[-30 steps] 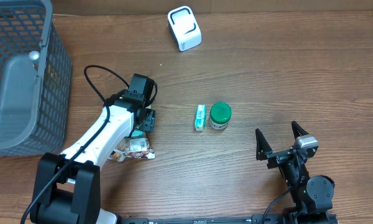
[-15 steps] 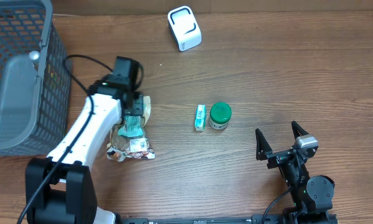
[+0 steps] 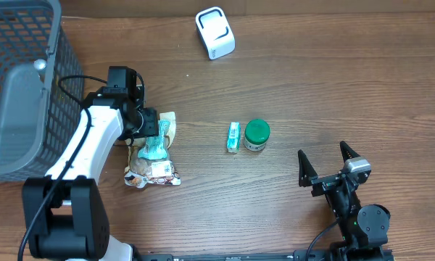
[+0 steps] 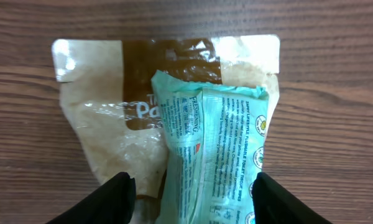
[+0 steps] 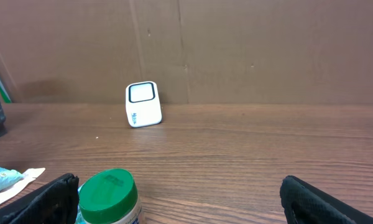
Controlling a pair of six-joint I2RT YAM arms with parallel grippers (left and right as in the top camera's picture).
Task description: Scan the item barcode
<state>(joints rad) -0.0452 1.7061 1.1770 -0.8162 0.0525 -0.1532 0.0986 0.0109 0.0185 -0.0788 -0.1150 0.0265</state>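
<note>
A teal wipes packet [image 4: 217, 137] lies on top of a brown snack pouch [image 4: 99, 124] at the left of the table. My left gripper [image 4: 189, 186] straddles the packet's near end, closing on it. One finger presses its right edge and the other rests over the pouch. From overhead, the left gripper [image 3: 151, 129] sits at the upper end of the packet [image 3: 158, 147] and pouch [image 3: 154, 172]. The white barcode scanner [image 3: 215, 32] stands at the far edge, also in the right wrist view [image 5: 143, 104]. My right gripper [image 3: 332, 165] hangs open near the front right, holding nothing.
A green-lidded jar [image 3: 257, 134] and a small teal tube [image 3: 233, 137] stand mid-table. The jar [image 5: 109, 196] is just ahead of the right gripper's left finger. A grey mesh basket [image 3: 29, 94] fills the far left corner.
The left arm swung left and back, uncovering the pouch and packet. Its jaws narrowed around the teal packet. The right arm has not moved.
</note>
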